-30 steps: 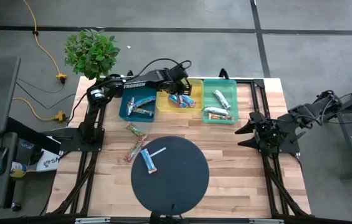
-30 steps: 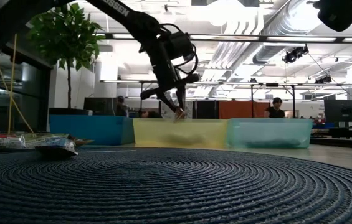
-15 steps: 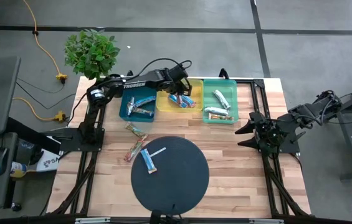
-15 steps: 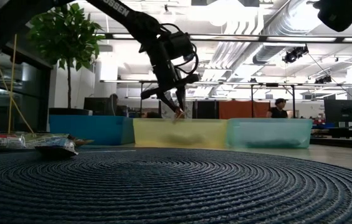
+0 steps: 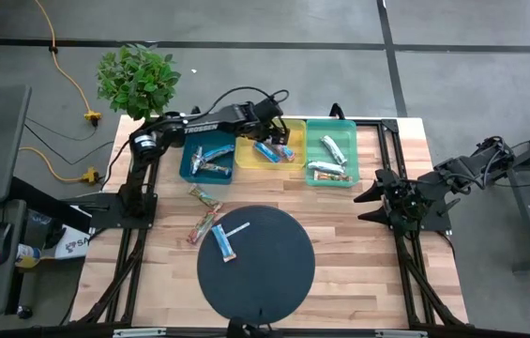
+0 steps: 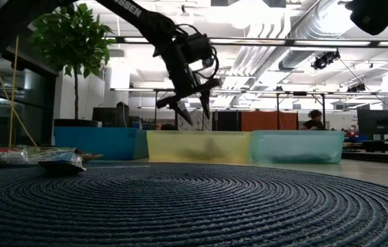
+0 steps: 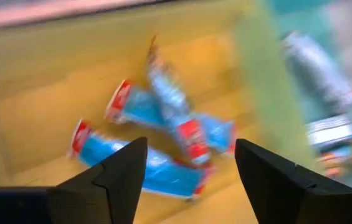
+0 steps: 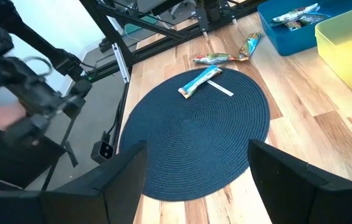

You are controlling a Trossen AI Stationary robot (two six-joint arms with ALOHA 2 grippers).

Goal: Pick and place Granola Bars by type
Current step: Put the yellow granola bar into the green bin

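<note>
My left gripper (image 5: 272, 130) hangs open above the yellow bin (image 5: 246, 158), with nothing between its fingers (image 7: 191, 168). Three blue Granola Bars (image 7: 163, 124) lie in that bin, one slanting across the other two. The blue bin (image 5: 189, 169) holds multicolour bars (image 5: 210, 158), and the green bin (image 5: 313, 178) holds silver-white bars (image 5: 330, 148). Two multicolour bars (image 5: 204, 197) (image 5: 203, 227) lie on the wood. A blue bar (image 5: 224, 244) rests on the round dark mat (image 5: 265, 272). My right gripper (image 5: 370, 200) waits open at the table's right edge.
A thin white strip (image 5: 237, 229) lies on the mat beside the blue bar. A potted plant (image 5: 136, 80) stands at the table's far left corner. The three bins stand in a row along the far edge. Bare wood lies right of the mat (image 5: 358, 253).
My left gripper has opened above the yellow bin and risen a little. The blue bar it held at its fingertips has dropped into the bin onto the other blue bars.
</note>
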